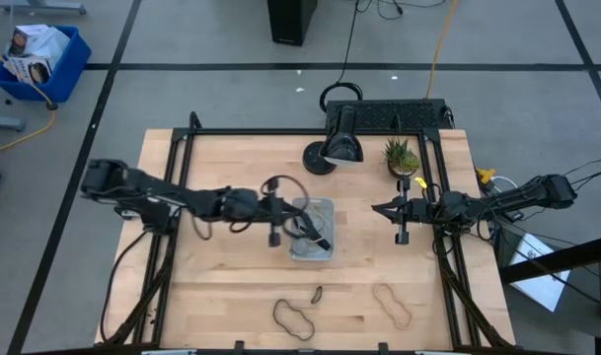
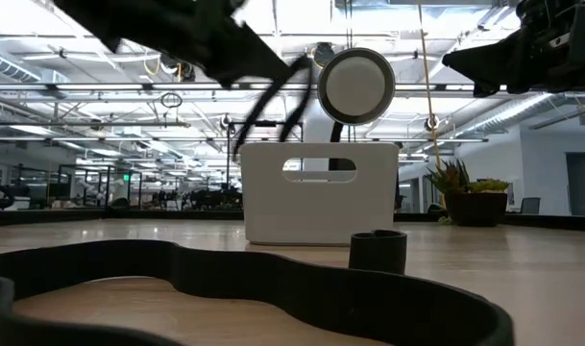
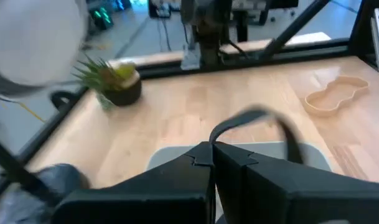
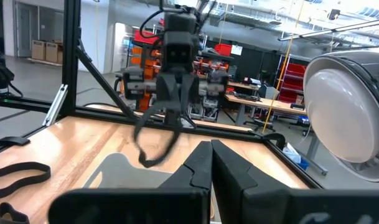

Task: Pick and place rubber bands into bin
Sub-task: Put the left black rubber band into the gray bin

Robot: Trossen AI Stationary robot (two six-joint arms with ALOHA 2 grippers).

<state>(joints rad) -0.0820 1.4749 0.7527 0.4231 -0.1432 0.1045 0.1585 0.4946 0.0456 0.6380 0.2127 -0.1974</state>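
My left gripper (image 1: 298,219) is over the clear bin (image 1: 325,209) at the table's middle, shut on a dark rubber band (image 1: 317,235). The band also shows in the left wrist view (image 3: 257,118) and the right wrist view (image 4: 153,142). My right gripper (image 1: 384,209) is shut and empty, above the table to the right of the bin. A dark band (image 1: 293,319), a tiny dark piece (image 1: 317,293) and a pale tan band (image 1: 392,304) lie flat on the table near its front edge. My left gripper pinches the dark band between its two fingertips, at one end of the loop (image 3: 215,144). The fingers slant downward from the table's left. The rest of the loop hangs slack below them over the bin (image 4: 114,168); I cannot tell whether its lower end touches the bin.
A black lamp with a round base (image 1: 332,150) and a small potted plant (image 1: 402,156) stand at the back of the table. A black frame (image 1: 182,168) runs along the table's edges. A blue crate (image 1: 38,61) is on the floor beyond the far left.
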